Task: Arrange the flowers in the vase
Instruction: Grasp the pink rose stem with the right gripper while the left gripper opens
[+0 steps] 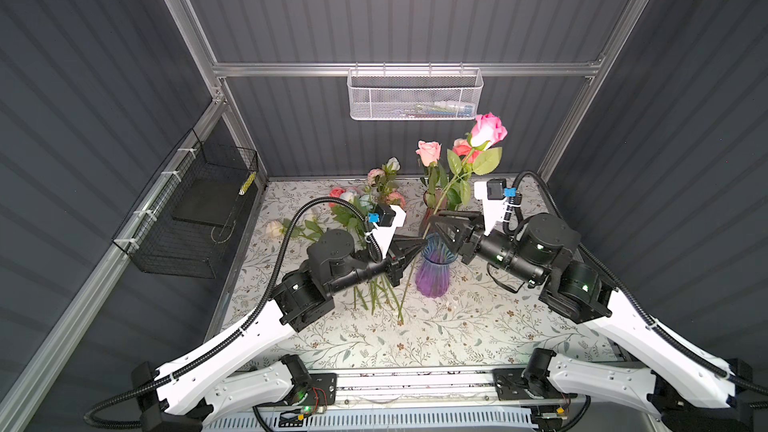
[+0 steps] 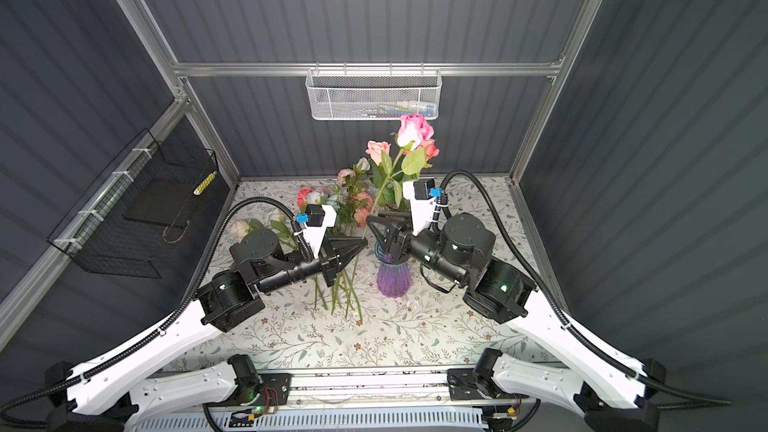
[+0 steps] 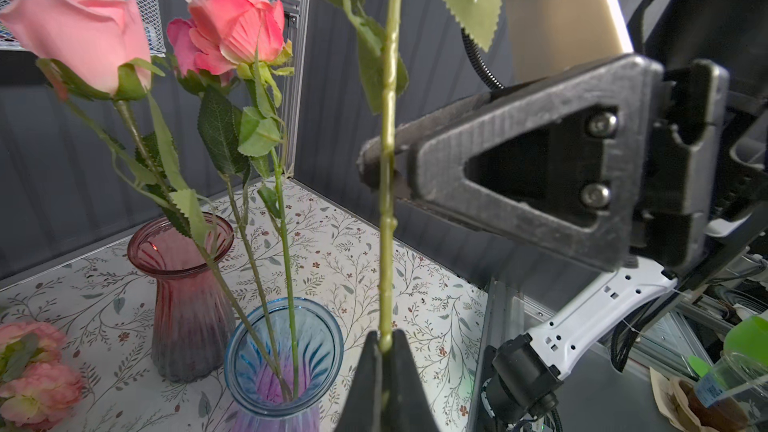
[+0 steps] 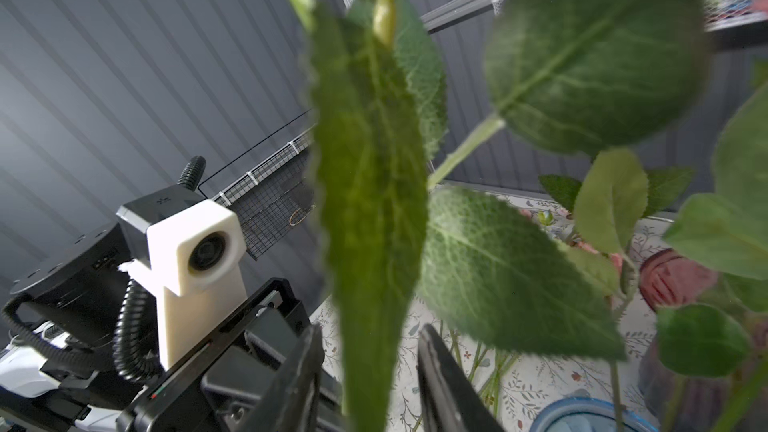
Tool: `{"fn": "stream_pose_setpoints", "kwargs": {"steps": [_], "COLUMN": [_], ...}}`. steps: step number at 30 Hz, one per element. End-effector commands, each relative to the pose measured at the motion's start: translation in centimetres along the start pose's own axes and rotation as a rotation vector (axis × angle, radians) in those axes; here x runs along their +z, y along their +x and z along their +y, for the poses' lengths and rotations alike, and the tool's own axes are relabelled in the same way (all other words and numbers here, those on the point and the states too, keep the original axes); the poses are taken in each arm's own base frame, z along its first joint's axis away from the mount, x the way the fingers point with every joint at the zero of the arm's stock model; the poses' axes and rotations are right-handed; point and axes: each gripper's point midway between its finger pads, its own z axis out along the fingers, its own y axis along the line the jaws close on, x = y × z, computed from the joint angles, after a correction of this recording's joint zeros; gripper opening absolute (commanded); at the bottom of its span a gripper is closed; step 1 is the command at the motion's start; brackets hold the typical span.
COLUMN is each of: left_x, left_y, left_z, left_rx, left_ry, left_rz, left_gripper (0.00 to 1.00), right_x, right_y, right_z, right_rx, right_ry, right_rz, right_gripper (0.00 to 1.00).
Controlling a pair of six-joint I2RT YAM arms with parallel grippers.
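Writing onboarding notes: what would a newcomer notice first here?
The tall pink rose held up beside the blue-purple vase mid-table: the left gripper pinches its stem, and the right gripper straddles it higher up. Next, the loose flowers heaped on the table left of the vase.

Both top views look down from high above the blue vase (image 1: 434, 272), far away, and share the whole table (image 1: 498, 326). Each wrist camera sits very close beside the vase, on opposite sides, facing each other; both see its rim.
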Motion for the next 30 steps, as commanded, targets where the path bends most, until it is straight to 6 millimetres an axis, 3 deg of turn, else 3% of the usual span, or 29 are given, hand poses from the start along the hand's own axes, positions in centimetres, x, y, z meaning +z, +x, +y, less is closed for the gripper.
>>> {"fn": "stream_pose_setpoints", "kwargs": {"steps": [1,4,9,12,14,17,22,27,30], "left_x": [-0.2,-0.2,-0.5,-0.6,-1.0,-2.5,-6.8,-9.6,-10.6], "left_y": [-0.6,-0.4,-0.4,-0.4,-0.5,-0.8,-1.5,-1.0,-0.6], "left_z": [-0.2,0.0,0.4,1.0,1.7,3.2,5.5,6.7,7.3], "left_rx": [0.026,0.023,0.022,0.013,0.016,0.013,0.014,0.002,-0.010], "left_ry": [0.002,-0.007,-0.030,-0.063,-0.110,-0.206,-0.383,-0.476,-0.518], "left_rz": [-0.038,-0.036,-0.051,-0.056,-0.066,-0.105,-0.203,-0.232,-0.233], "left_gripper": [0.00,0.00,0.00,0.31,0.37,0.68,0.85,0.88,0.89], "right_x": [0.0,0.2,0.3,0.4,0.5,0.4,-1.5,-3.5,-3.5], "right_y": [-1.9,-1.9,-2.0,-2.2,-2.3,-2.9,-6.7,-11.1,-12.5], "right_z": [1.5,1.4,1.3,1.4,1.4,1.3,0.9,0.8,0.1], "right_rx": [0.018,0.024,0.019,0.015,0.009,-0.019,-0.142,-0.284,-0.356], "right_ry": [-0.057,-0.049,-0.043,-0.045,-0.039,-0.021,0.077,0.187,0.264], "right_rz": [-0.050,-0.057,-0.061,-0.062,-0.064,-0.076,-0.162,-0.254,-0.269], "right_gripper": [0.35,0.18,0.09,0.08,0.07,0.07,0.07,0.08,0.08]}}
